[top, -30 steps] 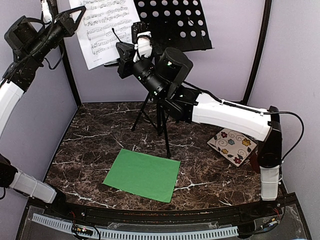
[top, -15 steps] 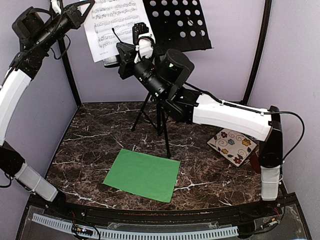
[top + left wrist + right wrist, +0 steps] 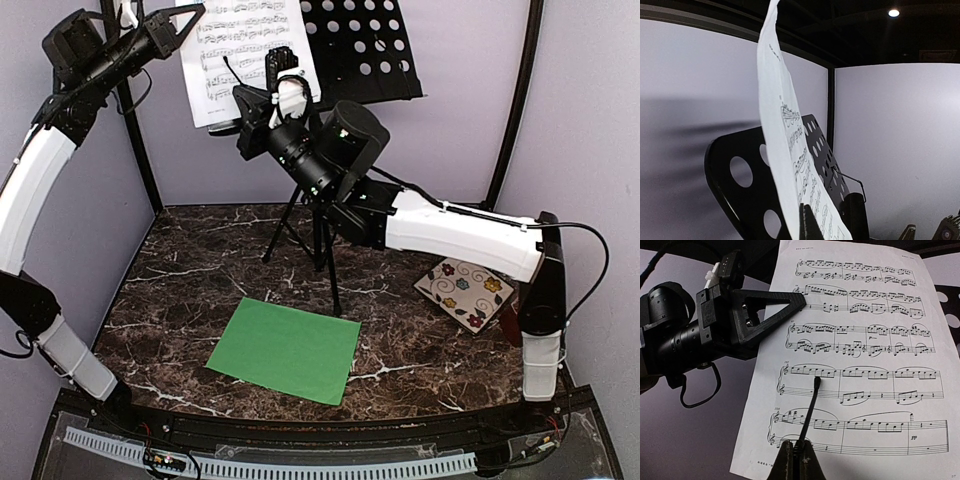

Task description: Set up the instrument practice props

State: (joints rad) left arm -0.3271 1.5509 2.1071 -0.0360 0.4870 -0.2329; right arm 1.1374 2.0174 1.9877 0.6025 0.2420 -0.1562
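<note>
- Your left hand (image 3: 190, 16) is clamped on the white music sheet (image 3: 255, 50), at 11 o'clock beside the music stand (image 3: 360, 45).
- Your right hand (image 3: 799, 447) pinches a thin black wire (image 3: 811, 405).
- The green sheet (image 3: 285, 350) lies at 6 o'clock on the surface (image 3: 190, 270).

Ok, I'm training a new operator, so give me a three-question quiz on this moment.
1. True or false: the green paper sheet rests on the black perforated-metal music stand.
2. The white printed music sheet is held by: A) the left gripper; B) the right gripper; C) neither.
3. Fill in: the right gripper is shut on a thin black ____.
Key: 1 false, it lies flat on the dark marble tabletop; 2 A; 3 wire.
</note>
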